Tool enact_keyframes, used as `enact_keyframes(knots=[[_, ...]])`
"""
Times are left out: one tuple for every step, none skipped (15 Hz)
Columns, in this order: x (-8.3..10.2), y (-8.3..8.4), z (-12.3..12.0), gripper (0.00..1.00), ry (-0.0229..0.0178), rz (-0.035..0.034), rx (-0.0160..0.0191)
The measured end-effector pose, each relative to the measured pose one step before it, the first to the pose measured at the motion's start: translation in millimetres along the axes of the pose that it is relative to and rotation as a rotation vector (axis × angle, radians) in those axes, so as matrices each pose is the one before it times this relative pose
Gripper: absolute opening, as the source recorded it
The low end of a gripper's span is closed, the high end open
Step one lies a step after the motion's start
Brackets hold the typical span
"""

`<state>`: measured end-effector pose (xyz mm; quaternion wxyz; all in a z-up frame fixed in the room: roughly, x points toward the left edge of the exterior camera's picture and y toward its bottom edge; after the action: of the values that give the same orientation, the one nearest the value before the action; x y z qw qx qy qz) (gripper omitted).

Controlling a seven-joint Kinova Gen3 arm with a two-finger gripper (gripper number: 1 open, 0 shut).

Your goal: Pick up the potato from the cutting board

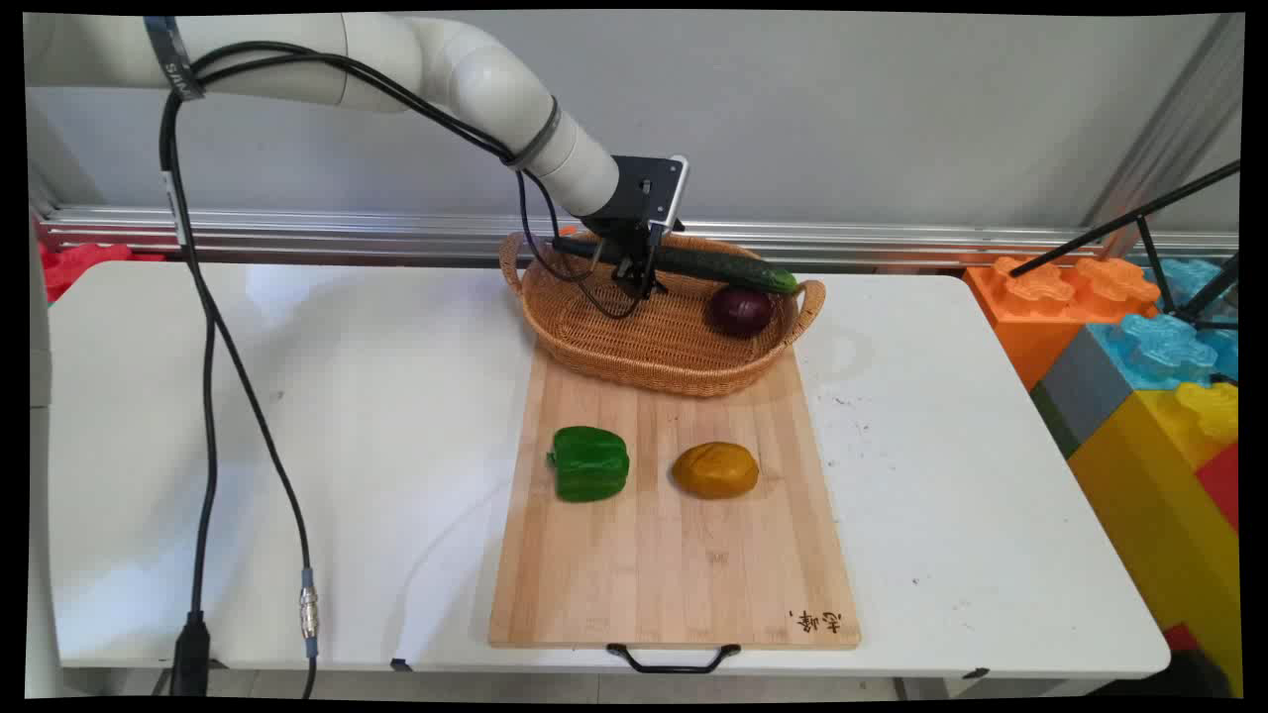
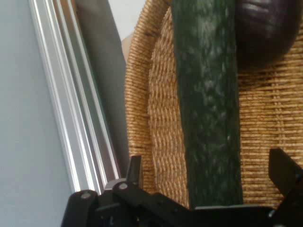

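The cucumber (image 1: 708, 265) lies along the far side of the wicker basket (image 1: 654, 347), in the upper centre of the main view, its right tip resting at the basket's right rim. The gripper (image 1: 646, 285) sits low over the cucumber's left portion. In the hand view the cucumber (image 2: 208, 104) runs up the middle of the frame between the two fingers (image 2: 134, 169), which stand apart on either side of it with gaps showing; the gripper is spread wide and holds nothing.

A dark purple onion (image 1: 740, 310) sits in the right part of the basket, just beside the cucumber; in the hand view the onion (image 2: 265, 28) appears at the upper right, touching or nearly touching the cucumber.

The basket rests on the far end of a wooden cutting board (image 1: 674, 555), lower centre of the frame. On the board, apart from the basket, are a green bell pepper (image 1: 589, 463) at left and a yellow-brown rounded item (image 1: 715, 469) at right, near each other but not touching.

The board lies on the white bench (image 1: 347, 396). Coloured building blocks (image 1: 1149, 347) stand at the right edge of the frame.

Status, as judged: cucumber and onion are inside the basket; pepper and yellow-brown item are outside it, on the board.
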<state>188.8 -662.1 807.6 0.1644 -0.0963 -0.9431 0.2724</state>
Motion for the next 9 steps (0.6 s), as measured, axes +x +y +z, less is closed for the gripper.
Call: enact_keyframes(knots=[[1.11, 0.73, -1.88, 1.0, 0.00106, -0.01474, 0.00489], [1.72, 1.31, -2.96, 1.0, 0.00126, -0.01882, 0.00431], [2.22, 1.71, -3.4, 1.0, 0.00084, -0.01797, 0.00285], [3.52, 2.91, -4.78, 1.0, -0.0003, -0.02902, 0.00137], [3.84, 3.97, -6.15, 1.0, -0.00218, -0.03343, -0.00053], [3.95, 4.2, -6.36, 1.0, -0.00244, -0.03065, -0.00101], [6.17, 5.89, -8.81, 1.0, -0.00047, -0.03643, -0.00233], [6.39, 6.66, -9.31, 1.0, 0.00022, -0.03555, -0.00446], [6.05, 6.54, -8.28, 1.0, 0.00179, -0.02881, -0.00554]])
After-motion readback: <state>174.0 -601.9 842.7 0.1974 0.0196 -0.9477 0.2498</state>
